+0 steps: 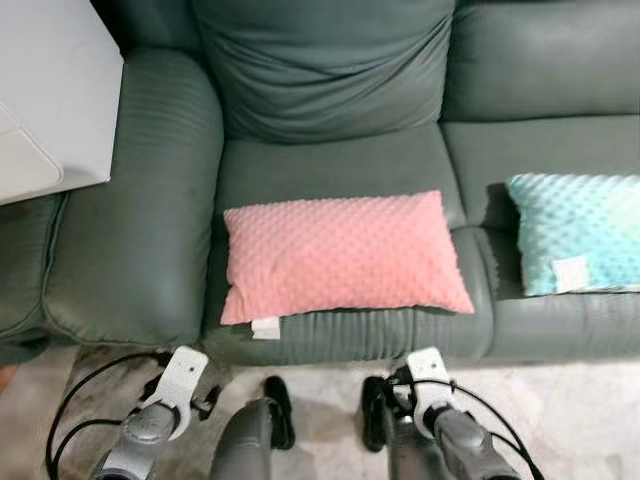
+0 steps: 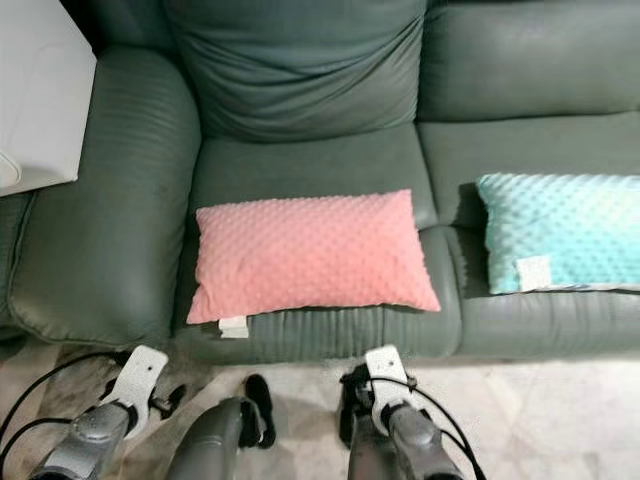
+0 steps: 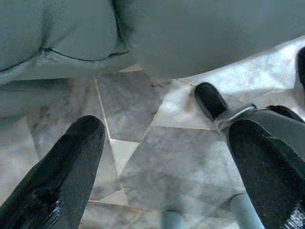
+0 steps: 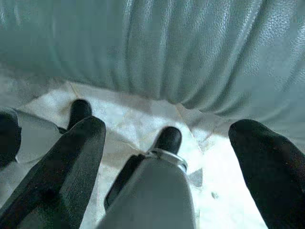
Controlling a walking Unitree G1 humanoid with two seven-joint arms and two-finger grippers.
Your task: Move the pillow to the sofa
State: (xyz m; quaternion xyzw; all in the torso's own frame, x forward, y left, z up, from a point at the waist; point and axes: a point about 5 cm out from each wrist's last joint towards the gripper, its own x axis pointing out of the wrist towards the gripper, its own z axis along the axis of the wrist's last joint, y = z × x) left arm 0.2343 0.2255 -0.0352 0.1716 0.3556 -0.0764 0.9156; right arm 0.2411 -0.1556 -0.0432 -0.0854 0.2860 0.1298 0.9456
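Left eye view, pink pillow (image 1: 343, 254) on sofa (image 1: 150, 220), grippers low

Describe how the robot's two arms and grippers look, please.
Both arms are silver-grey metal tubes. A white plate with small dark holes sits at each wrist, and black cables loop beside them. The left gripper and the right gripper each have two long, matte black fingers with rounded tips.
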